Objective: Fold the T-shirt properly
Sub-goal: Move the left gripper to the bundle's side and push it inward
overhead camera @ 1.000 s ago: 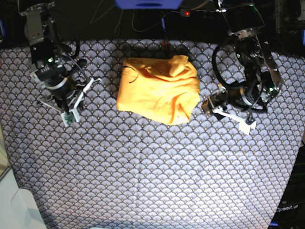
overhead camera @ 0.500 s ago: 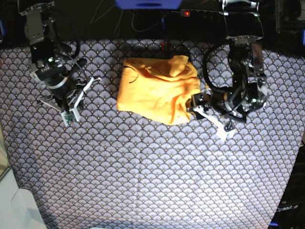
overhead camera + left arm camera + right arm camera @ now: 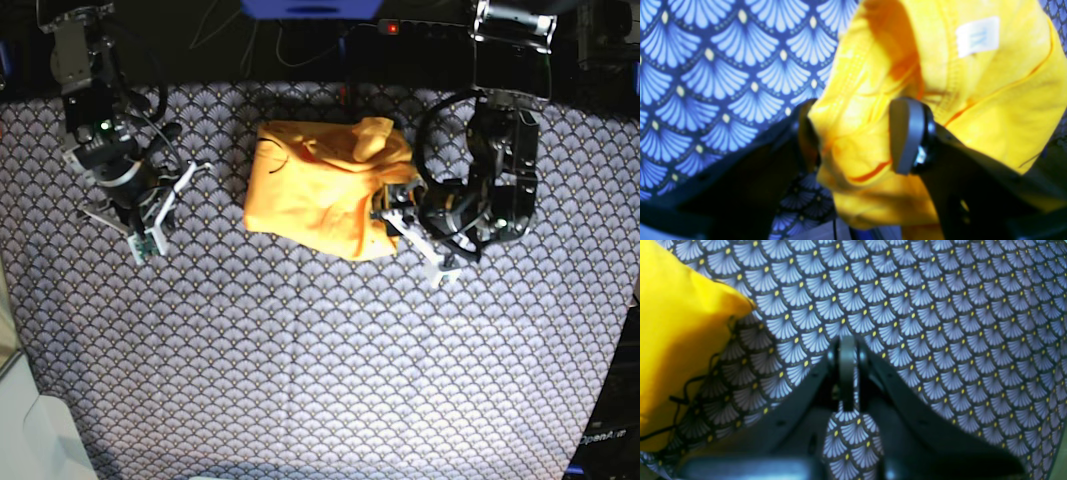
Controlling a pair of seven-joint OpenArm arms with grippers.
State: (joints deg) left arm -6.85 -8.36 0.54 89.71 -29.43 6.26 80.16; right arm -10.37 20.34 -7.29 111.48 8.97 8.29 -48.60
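Observation:
The yellow-orange T-shirt (image 3: 320,190) lies bunched in a rough rectangle at the back middle of the patterned tablecloth (image 3: 300,350). My left gripper (image 3: 392,220) is at the shirt's right lower corner. In the left wrist view the left gripper (image 3: 855,136) stands open, with a thick fold of T-shirt (image 3: 990,83) filling the gap between its fingers; a white label (image 3: 977,35) shows on the cloth beyond. My right gripper (image 3: 150,240) rests far left of the shirt. In the right wrist view the right gripper (image 3: 847,343) is shut on nothing, with the T-shirt (image 3: 676,340) off to its left.
A thin black thread (image 3: 683,396) trails from the shirt's edge over the cloth. Cables and a blue object (image 3: 310,8) sit beyond the table's back edge. A pale surface (image 3: 30,430) borders the front left corner.
The left arm has swung leftward across the cloth until its open jaws reached around the shirt's right lower corner. The right arm and the shirt have stayed put.

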